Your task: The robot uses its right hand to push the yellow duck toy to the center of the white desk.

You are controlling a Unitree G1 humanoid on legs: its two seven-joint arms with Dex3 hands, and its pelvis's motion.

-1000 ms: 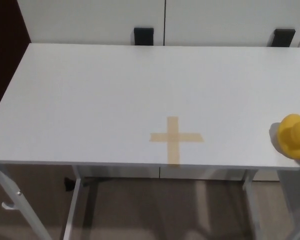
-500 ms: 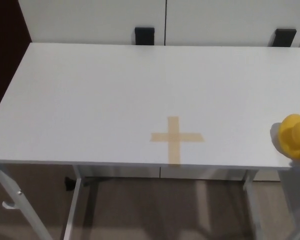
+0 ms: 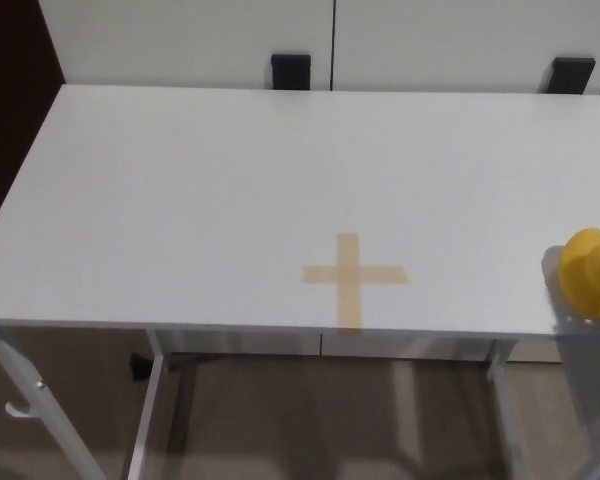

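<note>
A yellow duck toy (image 3: 591, 272) with an orange beak stands on the white desk (image 3: 200, 200) at its front right corner, partly cut off by the picture's right edge. A tan tape cross (image 3: 353, 276) marks the desktop near the front middle, well left of the duck. Neither of my hands shows in the head view.
Two black brackets (image 3: 291, 71) (image 3: 570, 73) sit at the desk's back edge against a white wall. The desk's white metal legs (image 3: 40, 410) and a brown floor show below the front edge. A dark red panel (image 3: 10, 90) stands at the far left.
The whole picture has shifted slightly, so the camera moved a little. The duck stays in place on the desk.
</note>
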